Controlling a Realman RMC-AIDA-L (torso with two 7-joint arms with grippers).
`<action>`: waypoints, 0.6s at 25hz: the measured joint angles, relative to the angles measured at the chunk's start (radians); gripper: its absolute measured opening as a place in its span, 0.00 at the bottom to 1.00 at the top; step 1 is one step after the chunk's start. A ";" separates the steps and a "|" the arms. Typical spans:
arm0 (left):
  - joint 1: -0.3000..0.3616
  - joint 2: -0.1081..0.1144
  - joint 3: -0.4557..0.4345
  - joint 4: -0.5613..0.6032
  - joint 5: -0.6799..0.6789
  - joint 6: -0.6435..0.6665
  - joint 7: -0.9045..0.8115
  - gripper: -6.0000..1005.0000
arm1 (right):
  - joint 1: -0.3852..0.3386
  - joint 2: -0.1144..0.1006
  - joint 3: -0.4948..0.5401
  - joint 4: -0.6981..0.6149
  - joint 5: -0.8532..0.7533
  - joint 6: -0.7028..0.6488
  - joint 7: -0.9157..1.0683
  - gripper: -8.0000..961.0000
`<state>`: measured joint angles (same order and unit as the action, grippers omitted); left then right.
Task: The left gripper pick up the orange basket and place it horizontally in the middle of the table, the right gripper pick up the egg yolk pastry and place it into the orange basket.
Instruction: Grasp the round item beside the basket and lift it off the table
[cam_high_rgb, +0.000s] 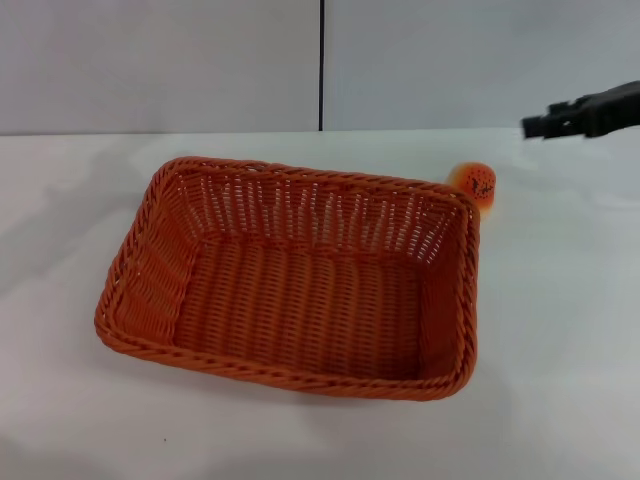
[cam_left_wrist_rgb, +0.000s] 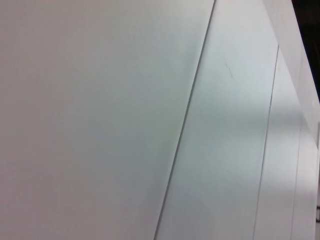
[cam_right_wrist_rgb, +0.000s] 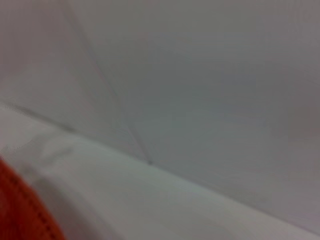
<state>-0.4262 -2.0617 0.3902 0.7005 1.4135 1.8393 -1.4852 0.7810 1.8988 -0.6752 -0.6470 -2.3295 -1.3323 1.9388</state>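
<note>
The orange basket (cam_high_rgb: 290, 280) lies lengthwise across the middle of the white table (cam_high_rgb: 560, 320), empty inside. Just behind its far right corner sits the egg yolk pastry (cam_high_rgb: 477, 184), partly hidden by the basket's rim. My right gripper (cam_high_rgb: 532, 126) reaches in from the right edge of the head view, raised above the table, to the right of and beyond the pastry. A strip of the orange basket (cam_right_wrist_rgb: 25, 210) shows in a corner of the right wrist view. My left gripper is out of view; its wrist view shows only wall panels.
A grey panelled wall (cam_high_rgb: 200, 60) with a dark vertical seam stands behind the table's far edge. White tabletop lies open on all sides of the basket.
</note>
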 joint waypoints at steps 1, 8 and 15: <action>0.000 -0.002 0.000 -0.022 -0.014 0.001 0.015 0.66 | 0.006 0.002 -0.030 0.000 -0.001 0.005 0.006 0.44; 0.004 -0.001 0.003 -0.145 -0.078 0.014 0.135 0.66 | 0.034 0.031 -0.235 0.013 -0.005 0.099 0.060 0.43; 0.000 -0.002 0.003 -0.153 -0.085 0.018 0.141 0.66 | 0.069 0.057 -0.325 0.078 -0.020 0.213 0.067 0.43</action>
<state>-0.4264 -2.0633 0.3930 0.5480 1.3281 1.8570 -1.3444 0.8501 1.9557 -1.0001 -0.5693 -2.3494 -1.1195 2.0061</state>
